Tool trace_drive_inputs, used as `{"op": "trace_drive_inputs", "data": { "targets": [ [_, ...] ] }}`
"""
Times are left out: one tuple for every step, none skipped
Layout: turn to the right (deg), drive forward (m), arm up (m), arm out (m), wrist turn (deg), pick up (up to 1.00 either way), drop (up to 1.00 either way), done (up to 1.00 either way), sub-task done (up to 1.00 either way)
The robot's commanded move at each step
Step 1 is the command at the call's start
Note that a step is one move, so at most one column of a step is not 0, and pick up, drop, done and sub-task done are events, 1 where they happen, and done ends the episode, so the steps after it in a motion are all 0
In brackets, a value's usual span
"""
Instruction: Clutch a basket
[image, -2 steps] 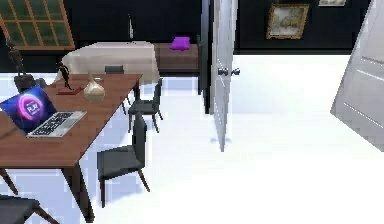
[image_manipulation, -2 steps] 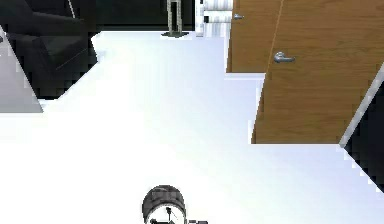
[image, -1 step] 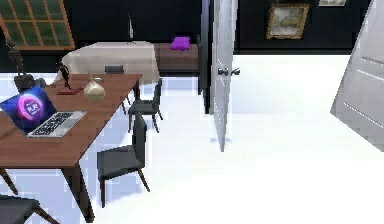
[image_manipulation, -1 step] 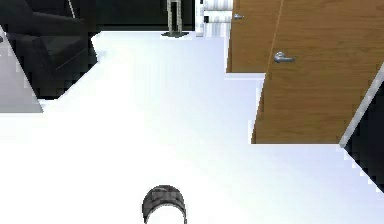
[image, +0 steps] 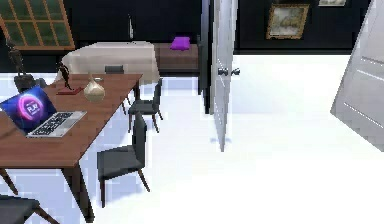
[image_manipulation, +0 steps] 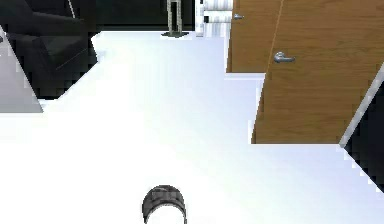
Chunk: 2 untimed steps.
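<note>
**Small dark round shape over a white floor, close in on the arm's side**

In the arm side view, a small dark round shape with a paler grey band shows over bare white floor at the bottom edge, just left of the middle. Its shape and colour do not settle what it is. I cannot tell whether it is the basket the task asks for, and its long axis is uncertain.

Nothing touches it. A black armchair (image_manipulation: 45, 45) is well apart at the upper left, and brown wooden doors (image_manipulation: 300, 70) with metal handles stand well apart at the right. A thin stand (image_manipulation: 175, 18) rises by the far wall.

The forward view looks over a long wooden table (image: 75, 120) carrying a laptop (image: 40, 112) and a pale vase (image: 94, 88), with dark chairs (image: 125, 165) pulled up beside it. A white door (image: 222, 70) stands ajar further in, and a framed picture (image: 288, 20) hangs on the dark wall.

I cannot be sure whether the dark shape is part of the robot's arm or a thing to reach for.

The arm's pose and the gripper's state cannot be told from these pictures.
</note>
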Motion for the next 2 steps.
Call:
{"op": "trace_drive_inputs", "data": {
  "targets": [
    [0.0, 0.0, 0.1, 0.0, 0.0, 0.0, 0.0, 0.0, 0.0],
    [0.0, 0.0, 0.0, 0.0, 0.0, 0.0, 0.0, 1.0, 0.0]
  ]
}}
